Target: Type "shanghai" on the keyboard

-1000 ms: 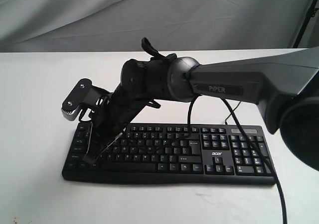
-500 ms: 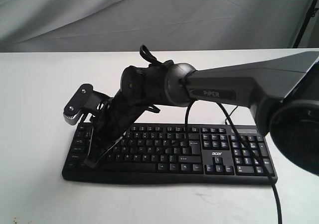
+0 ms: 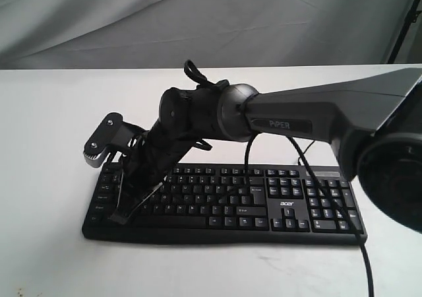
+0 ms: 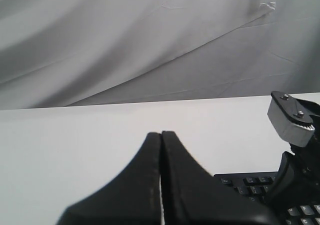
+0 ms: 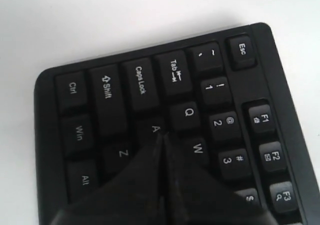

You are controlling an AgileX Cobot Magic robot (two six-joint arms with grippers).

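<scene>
The right arm (image 3: 316,115) reads "PiPER"; the keyboard (image 3: 264,201) reads "acer", keys Esc, Tab, Shift.

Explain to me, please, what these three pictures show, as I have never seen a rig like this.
This is a robot with two arms, each ending in a two-fingered gripper. The exterior view looks at the whole scene from a camera off the arms. It shows a white table with a black keyboard on it and a grey cloth behind. The right arm reaches across to the keyboard's left end.

The other two pictures come from cameras on the wrists, looking along the fingers. In the right wrist view, the right gripper is shut and holds nothing. Its tip points at the A key; whether it is pressing the key I cannot tell. In the left wrist view, the left gripper is also shut and empty, with the table and a corner of the keyboard beyond it.
</scene>
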